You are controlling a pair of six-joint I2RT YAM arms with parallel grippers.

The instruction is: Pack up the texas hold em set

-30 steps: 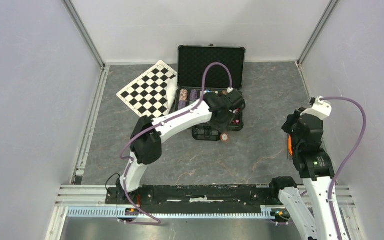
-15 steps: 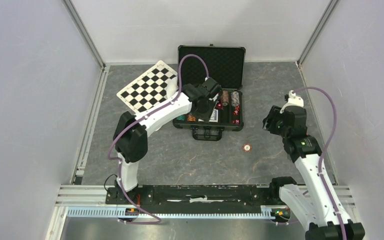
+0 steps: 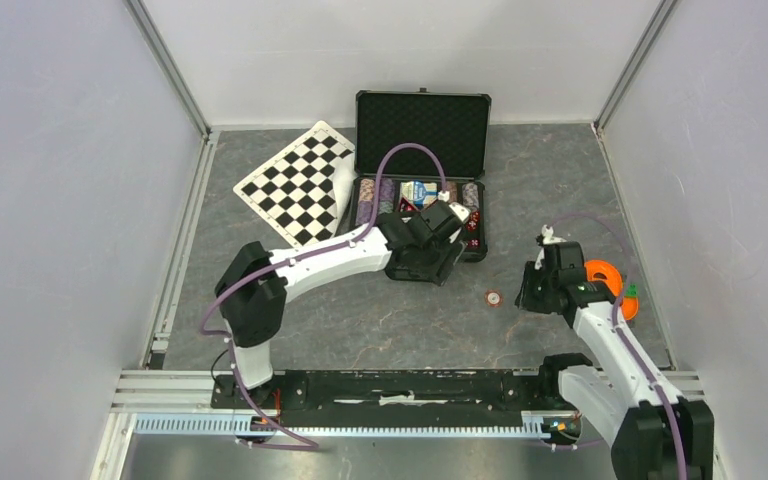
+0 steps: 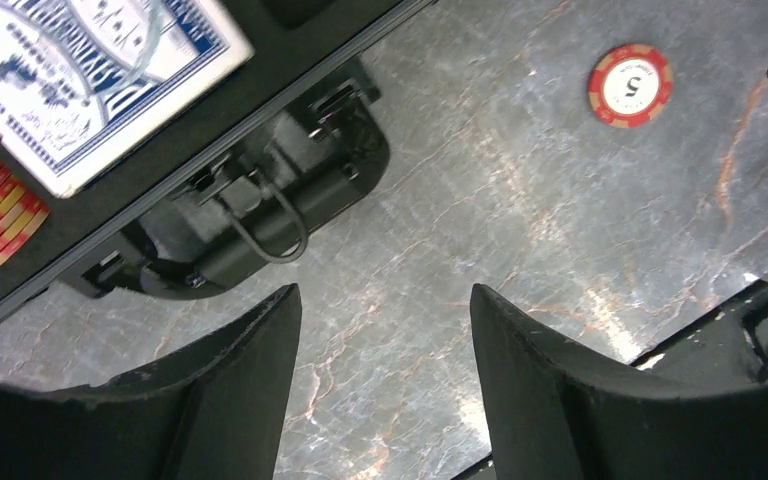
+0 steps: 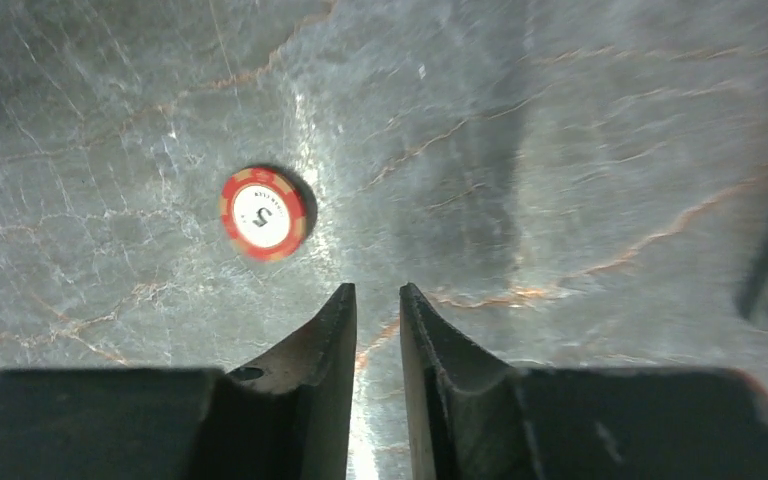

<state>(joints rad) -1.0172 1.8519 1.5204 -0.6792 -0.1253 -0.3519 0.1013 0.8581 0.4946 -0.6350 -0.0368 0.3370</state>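
1. Case (image 3: 422, 130): black, foam-lined, lid up, on marbled grey desk (image 3: 380, 320).
2. Chip (image 3: 494, 297): round, red-striped, flat on the desk near the case's front.
3. Left pincer (image 4: 385, 330): apart, empty, above the case handle (image 4: 270, 215).
4. Right pincer (image 5: 377, 310): nearly together, empty, beside chip.

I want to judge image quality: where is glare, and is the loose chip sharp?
Right wrist view: a bright glare streak runs down the floor ahead of the right hand; the poker chip is sharp, its "5" readable. Left wrist view: mild sheen, chip sharp too. Top view: even light.
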